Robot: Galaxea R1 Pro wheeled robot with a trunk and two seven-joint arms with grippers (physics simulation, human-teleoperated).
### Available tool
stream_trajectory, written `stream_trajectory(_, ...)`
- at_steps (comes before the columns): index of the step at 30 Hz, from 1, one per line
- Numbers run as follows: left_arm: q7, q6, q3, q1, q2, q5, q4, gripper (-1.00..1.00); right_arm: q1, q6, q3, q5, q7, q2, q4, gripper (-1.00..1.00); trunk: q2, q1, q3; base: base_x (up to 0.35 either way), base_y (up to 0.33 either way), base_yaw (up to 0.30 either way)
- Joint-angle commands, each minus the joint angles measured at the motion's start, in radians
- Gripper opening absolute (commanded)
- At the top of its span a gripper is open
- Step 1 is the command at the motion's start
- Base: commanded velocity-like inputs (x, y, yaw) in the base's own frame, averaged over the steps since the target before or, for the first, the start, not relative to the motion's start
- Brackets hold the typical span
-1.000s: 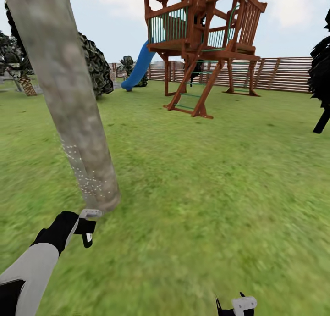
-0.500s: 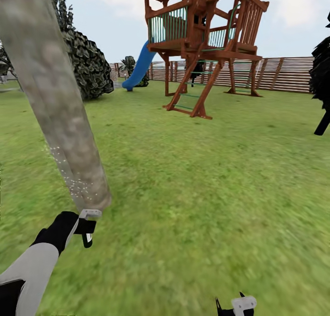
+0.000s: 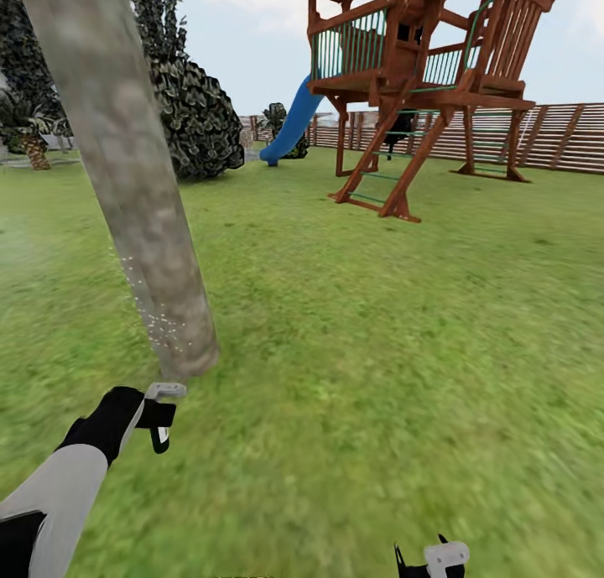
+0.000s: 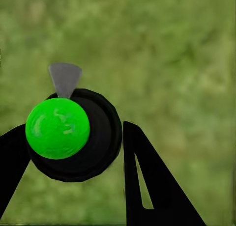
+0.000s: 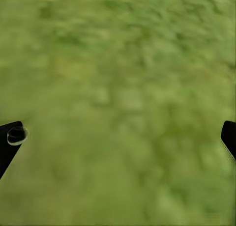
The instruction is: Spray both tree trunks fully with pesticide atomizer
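From the head camera, a thick leaning tree trunk (image 3: 138, 200) is rising from the grass (image 3: 377, 377) at the left. Tiny pale specks of pesticide (image 3: 159, 322) are dotting its lower part. Just below the foot of the trunk, the left gripper (image 3: 159, 419) is holding the pesticide atomizer (image 3: 161, 402), with the grey head pointing toward the trunk. To the right of the trunk, the lawn is lying wide open all the way to a wooden play tower (image 3: 419, 83) with a blue slide (image 3: 294, 125). A slat fence (image 3: 554, 137) is edging the lawn at the back. A round dark bush (image 3: 197, 121) is standing behind the trunk. The right gripper (image 3: 432, 561) is peeking in at the bottom edge.

In the left wrist camera, the left gripper (image 4: 73, 152) is squeezing the atomizer (image 4: 81, 135) between its black fingers (image 4: 147, 186), above blurry grass.

In the right wrist camera, the right gripper (image 5: 118, 132) is spread wide with nothing in it, over plain grass (image 5: 118, 88).
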Motion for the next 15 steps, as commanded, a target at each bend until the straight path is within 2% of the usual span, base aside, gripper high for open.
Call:
stream_trajectory(1, 0.0, 0.0, 0.0, 0.0, 0.0, 0.0, 0.0, -1.0, 0.0, 0.0, 0.0, 0.0, 0.0, 0.0, 0.0, 1.0, 0.0, 0.0, 0.0, 0.0, -0.274, 0.277)
stream_trajectory(5, 0.0, 0.0, 0.0, 0.0, 0.0, 0.0, 0.0, -1.0, 0.0, 0.0, 0.0, 0.001, 0.0, 0.0, 0.0, 1.0, 0.0, 0.0, 0.0, 0.0, -0.274, 0.228)
stream_trajectory(11, 0.0, 0.0, 0.0, 0.0, 0.0, 0.0, 0.0, -1.0, 0.0, 0.0, 0.0, 0.001, 0.0, 0.0, 0.0, 1.0, 0.0, 0.0, 0.0, 0.0, -0.274, 0.056)
stream_trajectory(15, 0.0, 0.0, 0.0, 0.0, 0.0, 0.0, 0.0, -1.0, 0.0, 0.0, 0.0, 0.001, 0.0, 0.0, 0.0, 1.0, 0.0, 0.0, 0.0, 0.0, -0.274, 0.247)
